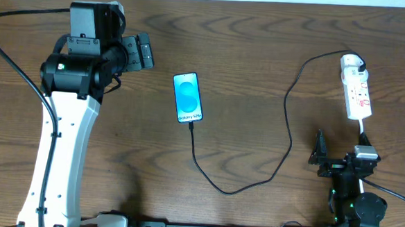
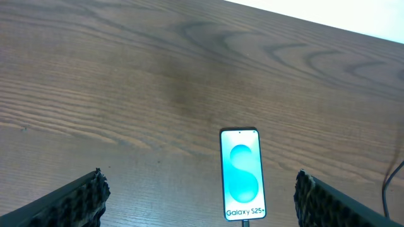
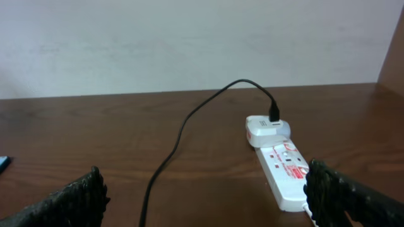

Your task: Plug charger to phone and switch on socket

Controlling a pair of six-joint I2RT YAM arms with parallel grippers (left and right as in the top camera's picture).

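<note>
The phone [image 1: 188, 97] lies face up mid-table with its blue swirl screen lit; it also shows in the left wrist view [image 2: 241, 173]. The black charger cable [image 1: 289, 125] runs from the phone's near edge, loops toward the front and rises to the white adapter [image 1: 352, 63], which sits in the far end of the socket strip [image 1: 358, 96]. The plug tip [image 2: 245, 222] sits at the phone's bottom edge. My left gripper [image 1: 149, 51] is open and empty, left of the phone. My right gripper [image 1: 341, 150] is open and empty, just in front of the strip [image 3: 284, 170].
The strip's white cord [image 1: 364, 129] runs from its near end toward my right arm. The charger cable [image 3: 183, 132] crosses the table to the left of my right gripper. A pale wall stands behind the table's far edge [image 3: 189, 94].
</note>
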